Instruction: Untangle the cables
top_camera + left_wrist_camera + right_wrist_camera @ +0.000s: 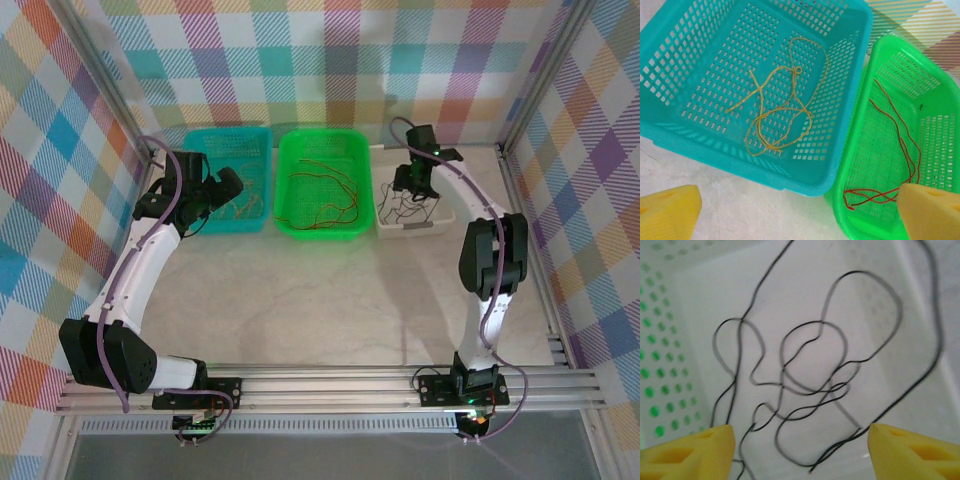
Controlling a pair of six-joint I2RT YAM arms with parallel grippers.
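Scene: you have three perforated plastic baskets in a row at the far side of the table, a teal basket (670, 60), a green basket (940, 130) and a white basket (415, 226).
Cables: a thin yellow-tan wire (798, 70) lies looped on the teal basket's floor. Thin red wires (865, 194) lie in the green one. A thin black wire (822, 321) sprawls in the white one.
Left gripper (800, 215): its yellow fingers are spread wide with nothing between them. It hangs over the teal basket.
Right gripper (800, 450): its fingers stand apart and clamp nothing. It hovers low over the white basket.
Key relation: the black wire lies directly under and ahead of your right gripper. Its loops fan away from the fingertips, and one loose end sits on the basket floor between them.
Long axis: the black wire has none you can rely on, because its loops cross in several places. One long strand runs from that loose end up toward the far right.
Nearer arm: the right arm is nearer the black wire and the left is nearer the yellow-tan wire.
Next move, as a judgement: come down on one strand, away from the crossings.
Risk: pinching two strands at a crossing would likely tighten the knot.
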